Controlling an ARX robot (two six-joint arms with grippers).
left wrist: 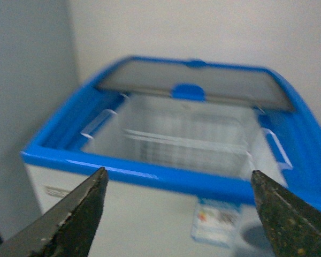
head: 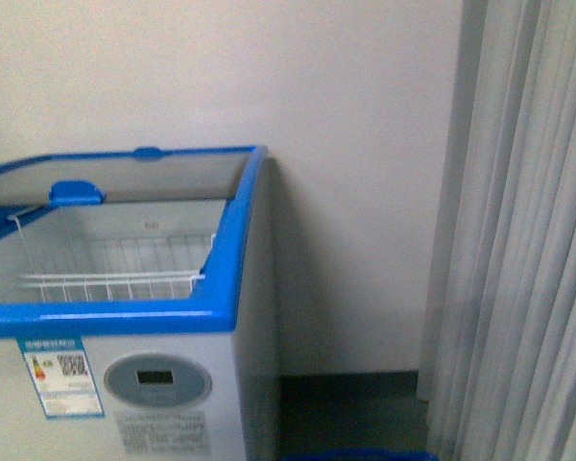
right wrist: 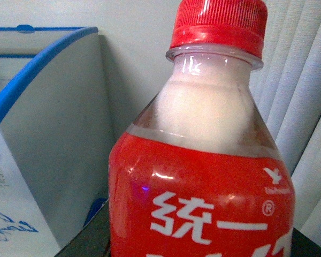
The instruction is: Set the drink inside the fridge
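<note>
On the drink (right wrist: 203, 187) 统一 is read in white upon red (cap also red); it is clamped by the right fingers (right wrist: 88, 242), the left fingers (left wrist: 69, 219) being spread apart.

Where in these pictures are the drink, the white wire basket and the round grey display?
drink (right wrist: 203, 182): right wrist view, on its red label.
wire basket (head: 115, 279): front view, on its front rim.
round display (head: 156, 378): front view, on the small screen at its middle.
</note>
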